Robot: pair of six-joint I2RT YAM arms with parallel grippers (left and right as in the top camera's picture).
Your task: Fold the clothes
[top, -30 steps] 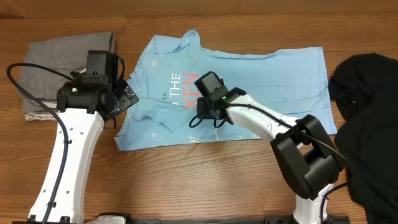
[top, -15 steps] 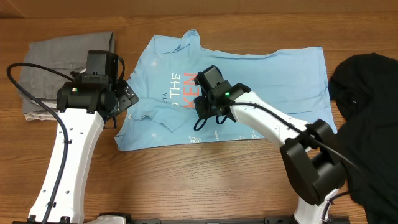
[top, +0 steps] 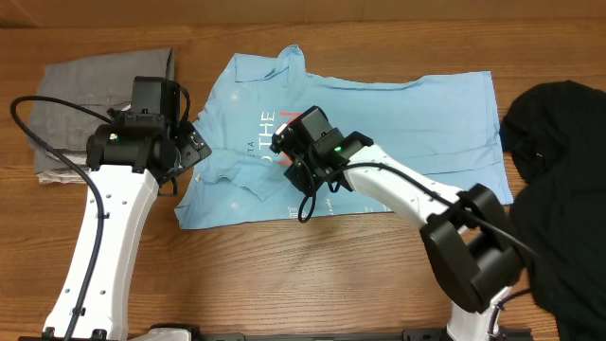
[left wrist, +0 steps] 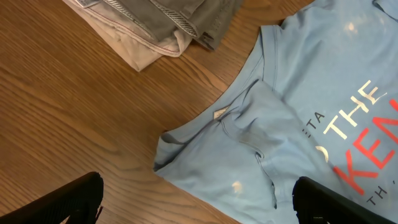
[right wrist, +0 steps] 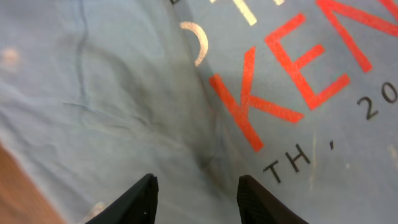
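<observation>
The light blue T-shirt (top: 417,114) lies spread on the table with white and red-orange lettering facing up. A fold runs along its left sleeve (left wrist: 249,118). My right gripper (top: 287,152) hovers over the lettering, and in the right wrist view (right wrist: 198,186) its jaws stand apart just above the cloth (right wrist: 124,74) with nothing between them. At the shirt's left edge my left gripper (top: 194,150) is wide open and empty, and the left wrist view (left wrist: 199,205) looks down on the sleeve and bare wood. The black garment (top: 559,189) lies bunched at the right.
Folded grey trousers (top: 104,95) rest at the far left, with a beige garment (left wrist: 143,53) under them. Bare wooden table (top: 284,275) runs along the front. The black garment reaches the table's right edge.
My right gripper has shifted left across the shirt's lettering and its jaws have parted from shut. The left arm and the shirt have not moved.
</observation>
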